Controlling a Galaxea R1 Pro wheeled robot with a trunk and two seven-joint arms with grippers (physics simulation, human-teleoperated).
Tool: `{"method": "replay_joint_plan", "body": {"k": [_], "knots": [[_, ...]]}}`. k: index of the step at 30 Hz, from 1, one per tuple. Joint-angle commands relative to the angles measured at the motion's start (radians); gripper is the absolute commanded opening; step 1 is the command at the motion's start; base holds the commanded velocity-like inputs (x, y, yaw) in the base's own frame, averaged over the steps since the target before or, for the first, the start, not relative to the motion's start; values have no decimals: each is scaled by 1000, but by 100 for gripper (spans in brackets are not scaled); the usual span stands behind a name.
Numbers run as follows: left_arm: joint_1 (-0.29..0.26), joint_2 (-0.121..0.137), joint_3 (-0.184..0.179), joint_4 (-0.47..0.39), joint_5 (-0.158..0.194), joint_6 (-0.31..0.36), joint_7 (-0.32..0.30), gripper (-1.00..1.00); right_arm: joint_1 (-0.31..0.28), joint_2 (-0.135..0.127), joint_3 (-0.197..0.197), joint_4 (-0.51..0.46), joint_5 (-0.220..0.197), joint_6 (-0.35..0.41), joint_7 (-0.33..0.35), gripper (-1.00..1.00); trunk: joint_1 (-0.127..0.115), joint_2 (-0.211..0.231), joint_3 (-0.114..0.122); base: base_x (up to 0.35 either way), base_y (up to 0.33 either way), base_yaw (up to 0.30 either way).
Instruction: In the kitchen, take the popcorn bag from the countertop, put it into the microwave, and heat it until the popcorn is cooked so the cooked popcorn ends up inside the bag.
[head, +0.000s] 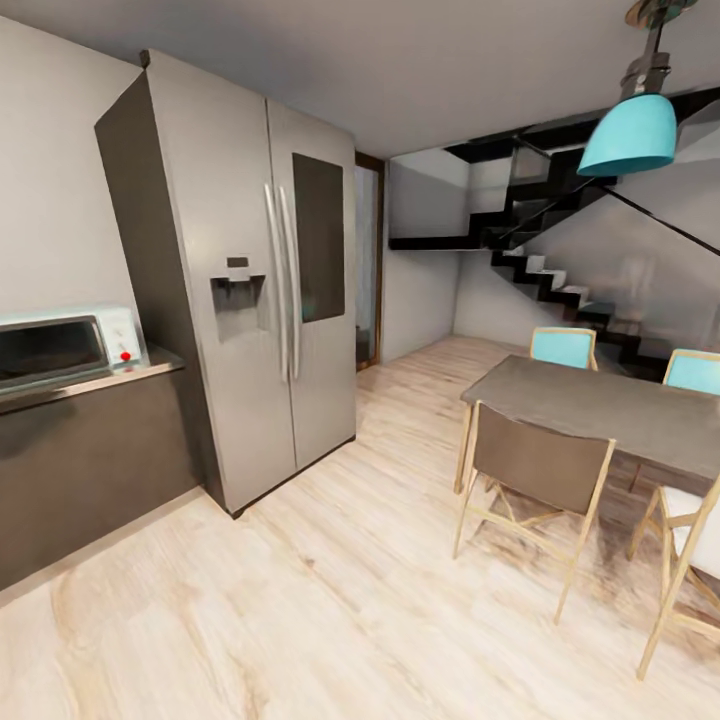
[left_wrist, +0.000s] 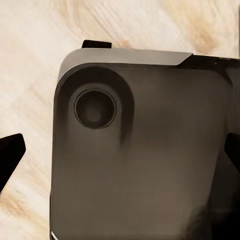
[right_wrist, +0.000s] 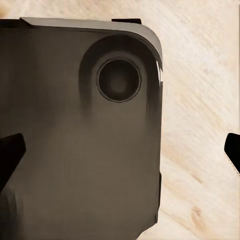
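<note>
— What did you see from the head camera?

— The small pale mint-blue microwave with the dark glass door and white knob panel (head: 62, 345) sat on the glossy grey counter (head: 140, 372) at the far left, beside a tall steel two-door fridge (head: 250, 270). To the right stood a grey dining table (head: 610, 405) with wooden chairs, a turquoise pendant lamp (head: 630, 135) above it, and a black staircase (head: 560, 250) behind. I could not spot the popcorn bag anywhere along the visible stretch of counter.

— And the left wrist camera?

— It looked down on the robot's dark grey base (left_wrist: 140, 150) over the pale wood plank floor (left_wrist: 30, 50). The left gripper (left_wrist: 122, 155) had its black fingertips (left_wrist: 11, 152) far out at opposite edges, so it stood spread wide with nothing in it.

— The right wrist?

— Much the same: the right gripper (right_wrist: 122, 152) was splayed apart and carried nothing.

— So how should the step go?

— I judged it was travelling. It ought to turn left, square up to the counter, and find the bag before reaching, keeping clear of the fridge corner.

— Any writing or brands?

— None I could read; the microwave panel showed just a red dot.
</note>
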Motion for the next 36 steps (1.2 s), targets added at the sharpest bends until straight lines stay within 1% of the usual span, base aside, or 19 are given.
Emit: {"method": "replay_joint_plan", "body": {"k": [1,5,21,25,36], "knots": [[0,0,0,-1,10,-2,0,100,0,0,-2,0,0,-3,-1,100,1,0,-1,324,0,0],[0,-2,0,-1,9,-12,0,100,0,1,-3,0,0,-3,-1,100,1,0,-1,324,0,0],[0,-3,0,-1,7,-14,0,100,0,-3,-3,0,0,-5,-2,100,1,0,-1,324,0,5],[0,-3,0,-2,6,-15,0,100,0,-3,-2,0,0,-5,-2,100,1,0,-1,180,0,209],[0,-3,0,-4,6,-16,0,100,0,-5,-2,0,0,-5,-2,100,1,0,-1,6,0,267]]}}
